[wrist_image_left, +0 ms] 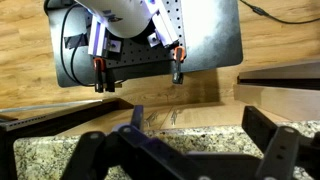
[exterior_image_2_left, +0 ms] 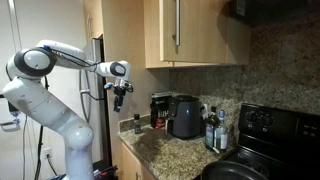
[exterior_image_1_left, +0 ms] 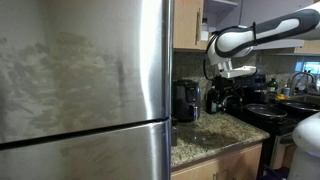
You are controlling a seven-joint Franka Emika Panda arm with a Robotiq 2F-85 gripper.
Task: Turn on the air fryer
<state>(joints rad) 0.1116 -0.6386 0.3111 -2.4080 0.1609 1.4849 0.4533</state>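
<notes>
Presently, step: approach judged barely begun, nothing touched.
Gripper (wrist_image_left: 186, 150): fingers spread wide, nothing grasped; held high above the counter (exterior_image_2_left: 165, 152) edge.
Air fryer (exterior_image_2_left: 185, 116): set against the backsplash, well apart from the gripper.
Next: travel toward its controls is required.

The arm (exterior_image_2_left: 72, 55) stretches out level, its wrist bent so the hand (exterior_image_2_left: 119, 99) points down. Its fingers (wrist_image_left: 276, 150) seem spread wide, gripping nothing.

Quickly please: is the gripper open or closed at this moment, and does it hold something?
Gripper: open wide, holding nothing.
</notes>
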